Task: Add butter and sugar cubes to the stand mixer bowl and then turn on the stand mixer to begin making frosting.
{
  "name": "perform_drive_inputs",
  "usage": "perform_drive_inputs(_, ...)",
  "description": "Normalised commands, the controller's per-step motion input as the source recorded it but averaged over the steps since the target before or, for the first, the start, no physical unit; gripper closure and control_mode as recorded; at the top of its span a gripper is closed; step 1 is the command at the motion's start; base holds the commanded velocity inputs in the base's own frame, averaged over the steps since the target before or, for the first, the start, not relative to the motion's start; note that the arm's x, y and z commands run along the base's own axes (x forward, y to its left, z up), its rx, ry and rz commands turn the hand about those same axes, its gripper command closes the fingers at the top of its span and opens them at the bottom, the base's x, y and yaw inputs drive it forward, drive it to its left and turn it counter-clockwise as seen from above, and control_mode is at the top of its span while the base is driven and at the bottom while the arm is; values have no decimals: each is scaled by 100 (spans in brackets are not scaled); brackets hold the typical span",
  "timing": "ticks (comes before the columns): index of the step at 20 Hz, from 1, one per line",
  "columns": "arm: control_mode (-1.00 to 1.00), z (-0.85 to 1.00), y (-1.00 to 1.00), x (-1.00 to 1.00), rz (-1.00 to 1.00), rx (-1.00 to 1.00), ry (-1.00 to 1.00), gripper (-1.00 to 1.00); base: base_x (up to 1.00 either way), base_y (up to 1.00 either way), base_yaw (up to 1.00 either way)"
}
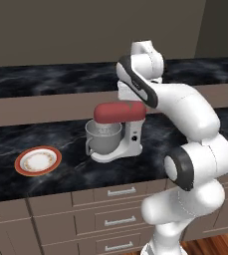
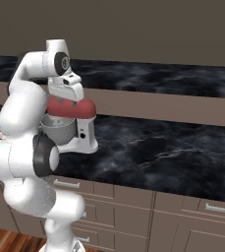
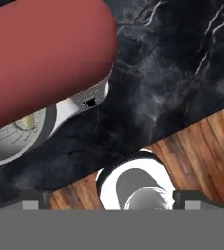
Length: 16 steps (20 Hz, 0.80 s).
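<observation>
Tool above the mixer, fingers spread apart, holding nothing

Risk — dropping from here, the tool could knock the red head or miss the small dark switch on the white body (just below the head's right end in the hand view). The bowl sits under the head; the plate well off. Black marble counter, drawers below, wood floor.

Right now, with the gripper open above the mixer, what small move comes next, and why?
Probably bring the open gripper down toward the small dark switch on the white stand mixer with the dark red head: the orange-rimmed plate looks bare, and something pale yellow lies in the grey metal bowl.
</observation>
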Motion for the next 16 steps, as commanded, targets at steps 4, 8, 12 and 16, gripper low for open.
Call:
perform_drive_inputs(4, -100, 0, -45, -100, 27, 0, -26, -100, 0, 0, 0)
perform_drive_inputs(8, -100, 0, -10, -100, 37, -3, -23, -100, 0, 0, 0)
perform_drive_inputs(12, -100, -3, 5, -62, 34, -10, -9, -100, 0, 0, 0)
perform_drive_inputs(16, -100, -11, 36, -7, 25, -21, -1, -100, 0, 0, 0)
